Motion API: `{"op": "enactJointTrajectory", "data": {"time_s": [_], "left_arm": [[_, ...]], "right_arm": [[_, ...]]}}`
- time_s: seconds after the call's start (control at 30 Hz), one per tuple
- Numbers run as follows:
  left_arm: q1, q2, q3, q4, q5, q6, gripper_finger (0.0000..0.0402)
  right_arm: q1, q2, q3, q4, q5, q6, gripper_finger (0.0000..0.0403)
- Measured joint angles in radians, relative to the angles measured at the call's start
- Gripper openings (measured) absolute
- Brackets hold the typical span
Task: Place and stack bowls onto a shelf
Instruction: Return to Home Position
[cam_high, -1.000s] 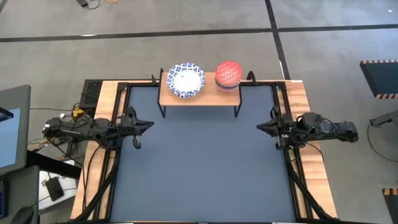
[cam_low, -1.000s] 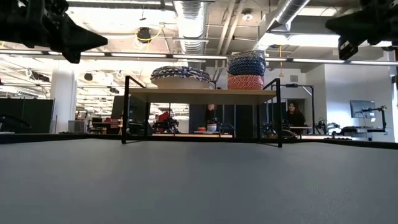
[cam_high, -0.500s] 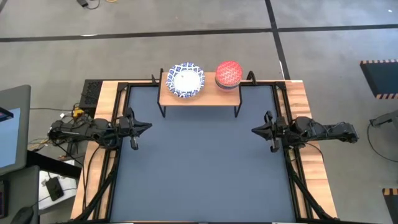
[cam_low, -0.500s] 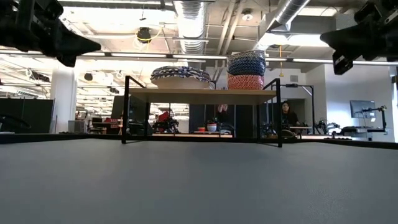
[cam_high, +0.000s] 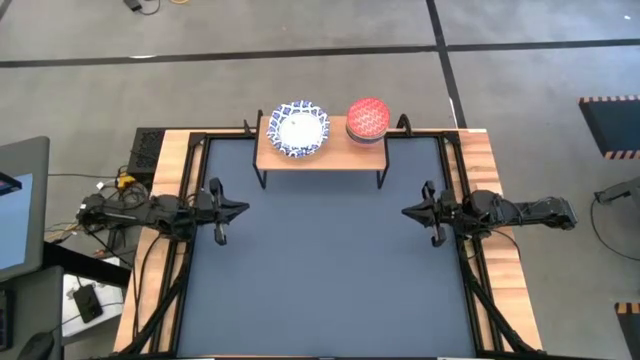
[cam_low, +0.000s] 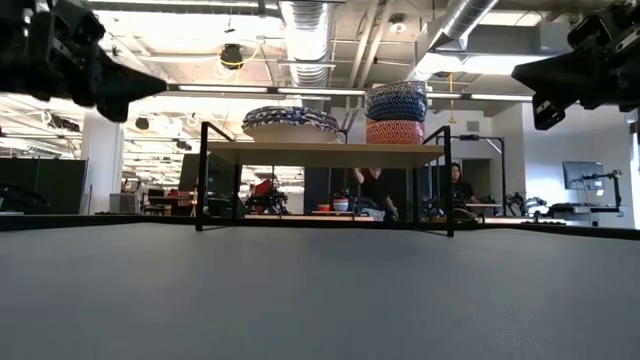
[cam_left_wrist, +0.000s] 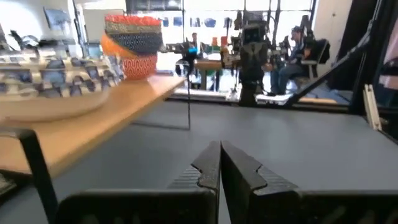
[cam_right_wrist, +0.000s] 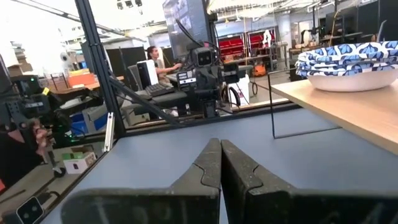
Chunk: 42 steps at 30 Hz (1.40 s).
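My left claw hangs over the left edge of the bench, and my right claw mirrors it over the right edge. Both point inward across the bare dark-blue top. Each is pinched to nothing: in both wrist views the two fingers meet tip to tip with no gap and nothing between them. I judge that is the sensible way to park them, since there is nothing to carry and narrow claws are less likely to snag.

The shelf stands at the far edge of the bench, well apart from both claws. On its left half sits the stack of white bowls with blue patterned rims, nested so closely that from above it looks like a single bowl. On the right half is the stack of smaller bowls, red on top seen from above, taller and narrower in the low view. Wide bowls together and small ones together keeps each pile steady and leaves a little board free between them.

No bowl lies on the bench top, so I judge the stacking done and only my rest pose left to settle.
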Motion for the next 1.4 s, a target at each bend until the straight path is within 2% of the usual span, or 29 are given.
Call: {"op": "enactJointTrajectory", "data": {"time_s": [0.3, 0.5, 0.73, 1.4], "left_arm": [[0.002, -0.002, -0.007, 0.039, -0.024, 0.037, 0.0000], [0.002, -0.001, -0.007, -0.004, -0.047, 0.024, 0.0000], [0.003, 0.011, -0.008, -0.016, 0.045, -0.023, 0.0000], [0.003, 0.029, -0.008, -0.020, 0.086, -0.097, 0.0000]], "right_arm": [[0.000, 0.000, -0.001, 0.035, 0.000, -0.003, 0.0022], [0.000, 0.000, -0.001, 0.031, 0.000, -0.003, 0.0024], [0.009, 0.000, -0.002, 0.002, -0.003, -0.003, 0.0026], [0.049, 0.000, -0.002, -0.062, -0.005, 0.061, 0.0032]]}}
